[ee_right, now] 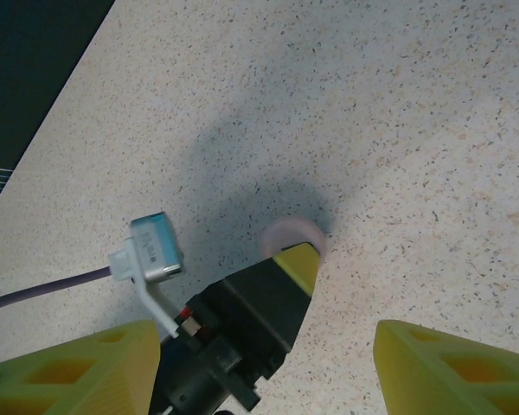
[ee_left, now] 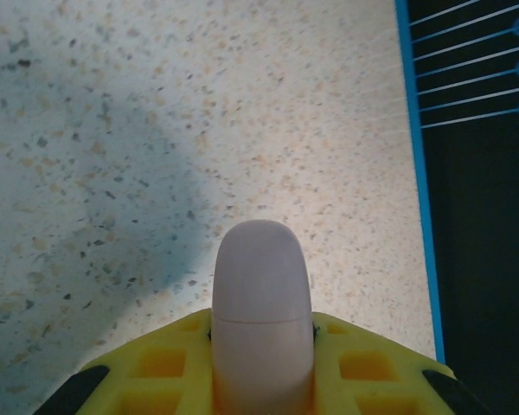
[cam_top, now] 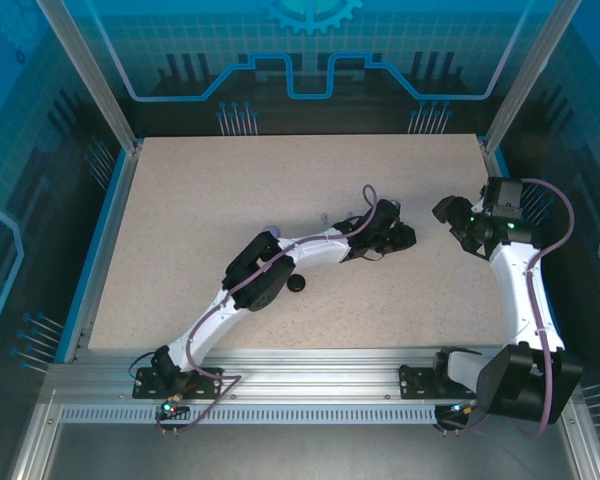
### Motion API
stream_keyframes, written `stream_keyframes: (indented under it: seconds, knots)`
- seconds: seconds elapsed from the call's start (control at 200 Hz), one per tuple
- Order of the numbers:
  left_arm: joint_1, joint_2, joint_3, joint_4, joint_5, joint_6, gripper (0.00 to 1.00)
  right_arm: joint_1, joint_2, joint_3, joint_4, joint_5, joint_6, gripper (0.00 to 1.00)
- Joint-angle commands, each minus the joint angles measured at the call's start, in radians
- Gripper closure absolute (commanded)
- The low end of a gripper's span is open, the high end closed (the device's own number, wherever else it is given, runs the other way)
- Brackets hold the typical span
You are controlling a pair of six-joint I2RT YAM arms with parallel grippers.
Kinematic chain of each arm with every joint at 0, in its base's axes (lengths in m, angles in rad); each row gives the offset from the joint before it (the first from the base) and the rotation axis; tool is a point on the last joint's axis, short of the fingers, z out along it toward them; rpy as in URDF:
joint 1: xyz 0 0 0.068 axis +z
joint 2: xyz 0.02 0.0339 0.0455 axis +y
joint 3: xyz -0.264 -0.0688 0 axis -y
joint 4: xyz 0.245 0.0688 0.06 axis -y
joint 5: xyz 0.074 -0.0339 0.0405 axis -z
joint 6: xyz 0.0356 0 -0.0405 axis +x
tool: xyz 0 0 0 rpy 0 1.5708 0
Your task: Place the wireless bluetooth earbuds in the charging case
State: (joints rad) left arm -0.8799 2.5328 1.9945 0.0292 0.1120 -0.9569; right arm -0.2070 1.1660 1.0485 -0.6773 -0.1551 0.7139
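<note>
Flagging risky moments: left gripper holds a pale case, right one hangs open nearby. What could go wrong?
The case looks closed along its seam, and the left gripper pinches only one end; a push could tilt or slip it. The right gripper, open, hangs close above the left one; the two could collide.

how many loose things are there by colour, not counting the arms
pale pink rounded plastic case, clamped in the left fingers: 1
small black round object lying on the speckled table: 1
bluish-purple round object on the table beside the left arm: 1
total clearly visible: at least 3
</note>
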Motion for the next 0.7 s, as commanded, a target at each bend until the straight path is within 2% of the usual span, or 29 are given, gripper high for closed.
stream_keyframes:
  seconds: [0.0,0.23,0.35,0.695]
  knots:
    - [0.002,0.049,0.097,-0.121,0.015,-0.053,0.94,-0.018,0.002,0.004,-0.001,-0.030,-0.023,0.33]
    - [0.002,0.123,0.252,-0.293,0.011,-0.045,0.77,-0.023,0.003,0.027,-0.042,-0.083,-0.054,0.32]
    - [0.004,0.142,0.325,-0.395,0.001,-0.004,0.63,-0.024,0.010,0.027,-0.041,-0.110,-0.046,0.31]
    - [0.024,0.079,0.327,-0.499,-0.033,0.112,0.39,-0.010,0.036,0.046,-0.082,-0.132,-0.037,0.23]
